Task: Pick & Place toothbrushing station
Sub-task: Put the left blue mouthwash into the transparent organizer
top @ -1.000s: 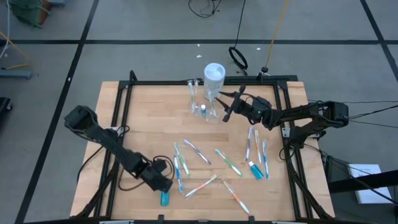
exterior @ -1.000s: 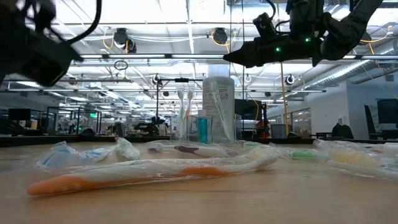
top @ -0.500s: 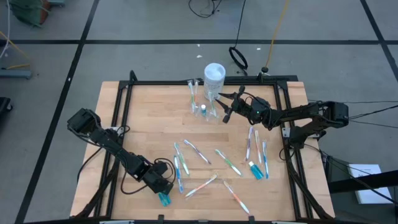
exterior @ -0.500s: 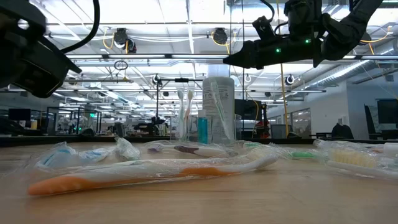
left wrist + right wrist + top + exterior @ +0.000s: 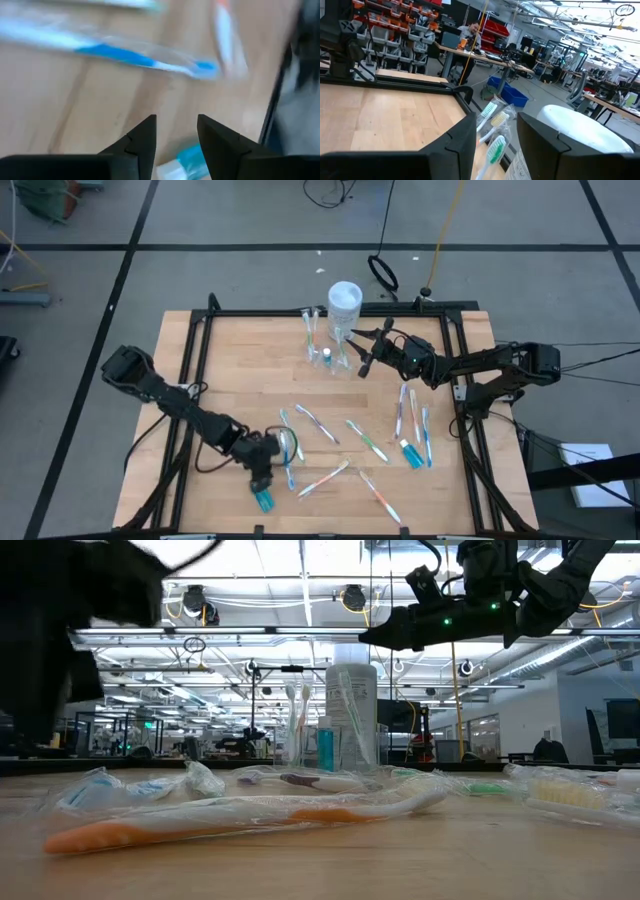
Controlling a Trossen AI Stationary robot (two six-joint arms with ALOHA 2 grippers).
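Observation:
The toothbrushing station (image 5: 328, 358), a small clear holder, stands upright at the table's far middle (image 5: 320, 745) with wrapped toothbrushes (image 5: 490, 112) upright in it. Beside it is a taller white-capped container (image 5: 345, 298). My right gripper (image 5: 358, 350) hovers level and open just right of the holder, above its top (image 5: 365, 636). My left gripper (image 5: 264, 478) is at the near left, open and slanting down over bare wood (image 5: 177, 120). A teal tube (image 5: 265, 500) lies just below its fingers, and a blue wrapped toothbrush (image 5: 145, 57) lies beyond them.
Several wrapped toothbrushes lie scattered over the table's near half (image 5: 370, 442) and right side (image 5: 412, 420), one with an orange handle nearest the low camera (image 5: 200, 820). A second teal tube (image 5: 410, 452) lies at the right. A black frame (image 5: 200, 330) borders the table.
My left gripper has rolled about its own line and risen a little over the teal tube, while its forearm has swung toward the table's middle. That tube has turned a little; the right arm and all the other things on the table have kept still.

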